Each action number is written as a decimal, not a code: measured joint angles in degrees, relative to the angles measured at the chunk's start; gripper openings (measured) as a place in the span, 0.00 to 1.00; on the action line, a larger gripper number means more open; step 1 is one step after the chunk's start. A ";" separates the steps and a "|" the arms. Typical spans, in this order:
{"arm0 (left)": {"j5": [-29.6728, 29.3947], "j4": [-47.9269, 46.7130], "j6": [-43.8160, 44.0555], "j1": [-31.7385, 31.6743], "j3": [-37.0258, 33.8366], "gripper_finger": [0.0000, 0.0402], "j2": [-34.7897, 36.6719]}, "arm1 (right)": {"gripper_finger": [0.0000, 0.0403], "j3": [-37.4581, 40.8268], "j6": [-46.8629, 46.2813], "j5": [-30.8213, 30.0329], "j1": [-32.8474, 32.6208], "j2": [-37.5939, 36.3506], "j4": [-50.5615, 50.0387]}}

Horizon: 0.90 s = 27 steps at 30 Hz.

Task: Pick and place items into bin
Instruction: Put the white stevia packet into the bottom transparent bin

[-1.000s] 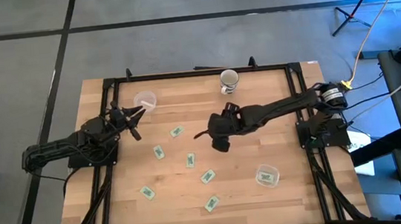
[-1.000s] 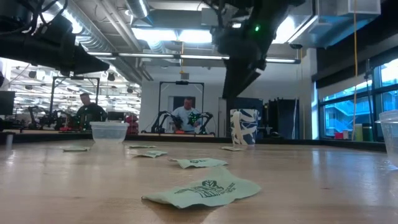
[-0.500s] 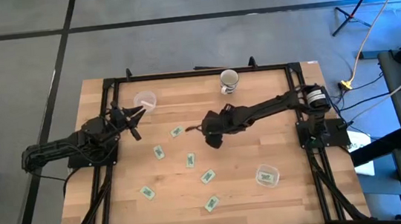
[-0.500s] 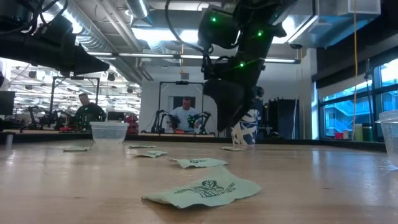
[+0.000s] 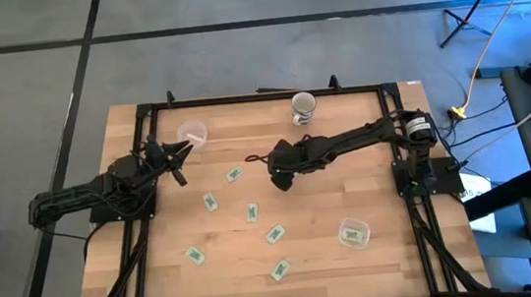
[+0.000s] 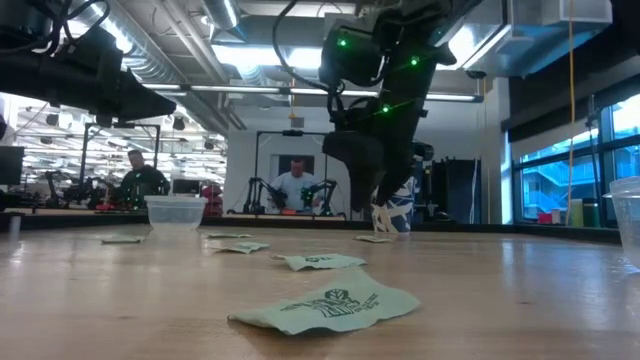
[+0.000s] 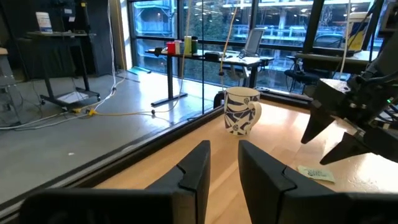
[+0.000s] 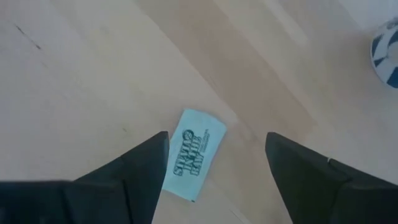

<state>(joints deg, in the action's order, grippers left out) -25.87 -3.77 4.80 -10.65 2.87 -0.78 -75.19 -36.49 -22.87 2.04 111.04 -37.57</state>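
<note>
Several small green packets lie flat on the wooden table [image 5: 368, 187]: one [image 5: 234, 174] toward the far left, others [image 5: 252, 211], [image 5: 274, 234] nearer the middle. My right gripper [image 5: 266, 171] hangs open, slanting down, just above the table over a packet near the far middle, which shows between its fingers [image 8: 143, 168] untouched. The clear bin [image 5: 353, 232] stands near the right front. My left gripper [image 5: 185, 152] waits level at the table's left, its fingers [image 7: 193, 171] a narrow gap apart with nothing between them.
A patterned mug [image 5: 303, 108] stands at the far edge and a clear cup [image 5: 192, 133] at the far left by the left arm. More packets lie near the front [image 5: 195, 256], [image 5: 279, 270]. People sit in the room beyond [image 6: 296, 188].
My right gripper has come down and moved slightly across, over the packet near the far middle, rolling its wrist as it went. Its fingers have stayed open. No packet has moved.
</note>
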 joint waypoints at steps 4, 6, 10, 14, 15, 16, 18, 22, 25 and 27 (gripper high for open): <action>0.02 -0.01 0.00 0.00 0.00 0.19 0.00 | 0.67 2.40 -3.89 0.02 0.04 0.00 1.01; 0.02 0.00 0.00 0.00 0.00 0.19 0.00 | 0.67 4.18 -5.00 0.01 0.04 0.00 3.17; 0.02 0.00 0.00 0.01 0.00 0.19 0.00 | 0.67 6.37 -5.38 2.95 0.04 0.07 6.62; 0.02 0.00 0.00 0.00 0.00 0.19 0.00 | 0.67 7.88 -5.21 4.55 -0.36 0.06 10.00; 0.02 -0.02 0.00 0.02 0.00 0.19 0.00 | 0.67 8.05 -5.13 4.57 -0.39 0.07 10.39; 0.02 0.00 0.00 0.02 0.00 0.19 0.00 | 0.67 8.08 -5.08 4.57 -0.40 0.07 10.58; 0.02 0.00 0.02 0.02 0.01 0.19 0.00 | 0.67 8.37 -5.12 4.57 -0.44 0.27 11.07; 0.07 -0.02 0.01 0.00 0.01 0.19 -0.02 | 0.67 9.08 -5.07 6.19 -0.56 1.05 14.07; 0.05 0.00 0.01 0.02 0.00 0.19 -0.02 | 0.67 9.00 -5.05 5.90 -0.99 1.93 14.13; 0.04 -0.02 0.01 0.00 0.00 0.19 -0.02 | 0.67 8.89 -5.09 5.90 -1.11 2.65 13.80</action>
<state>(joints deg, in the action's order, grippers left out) -25.82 -3.79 4.81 -10.65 2.88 -0.80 -66.30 -41.58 -16.97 0.93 113.69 -23.78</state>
